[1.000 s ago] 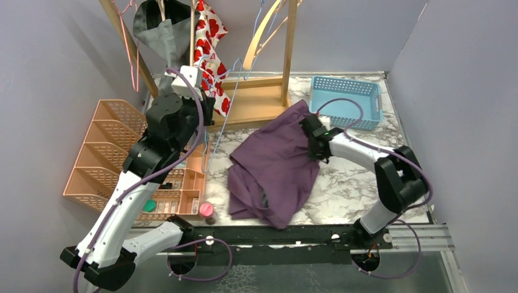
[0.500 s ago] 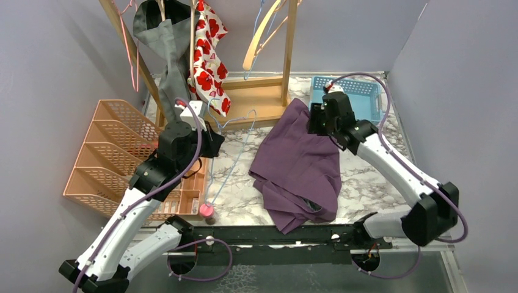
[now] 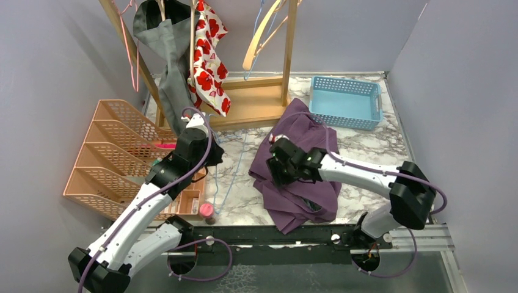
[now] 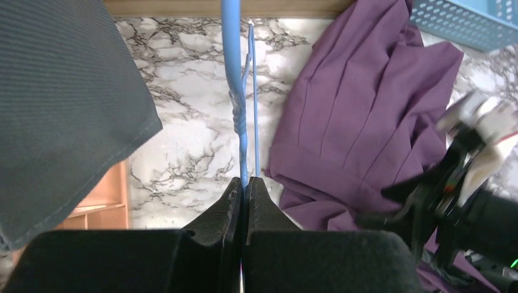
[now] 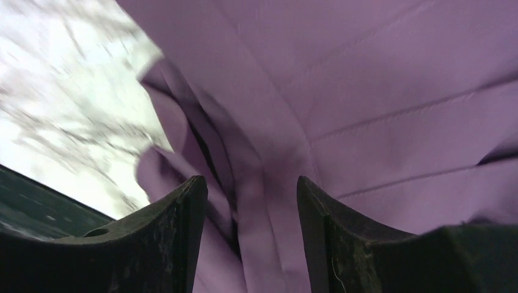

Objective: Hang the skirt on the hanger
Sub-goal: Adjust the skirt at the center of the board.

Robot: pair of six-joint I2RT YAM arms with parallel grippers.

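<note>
The purple skirt (image 3: pixel 305 155) lies crumpled on the marble table, between the wooden rack and the near rail. My right gripper (image 3: pixel 276 169) hovers open over the skirt's left folds; in the right wrist view its fingers (image 5: pixel 183 213) straddle a ridge of skirt cloth (image 5: pixel 366 91) without closing on it. My left gripper (image 3: pixel 211 157) is shut on the thin blue wire hanger (image 3: pixel 234 166), which slants down over the table left of the skirt. The left wrist view has the hanger's twisted neck (image 4: pixel 239 116) running up out of the shut left gripper (image 4: pixel 244 183), with the skirt (image 4: pixel 366 104) to its right.
A wooden rack (image 3: pixel 256 104) at the back carries a grey garment (image 3: pixel 168 55), a red-flowered cloth (image 3: pixel 207 55) and other hangers. A blue basket (image 3: pixel 345 101) stands at the back right. An orange organizer (image 3: pixel 116 152) sits left, with a pink-capped bottle (image 3: pixel 207 210) near the rail.
My right gripper opened, let go of the skirt's far edge and swung left and nearer onto its left folds. My left arm brought the hanger lower and nearer.
</note>
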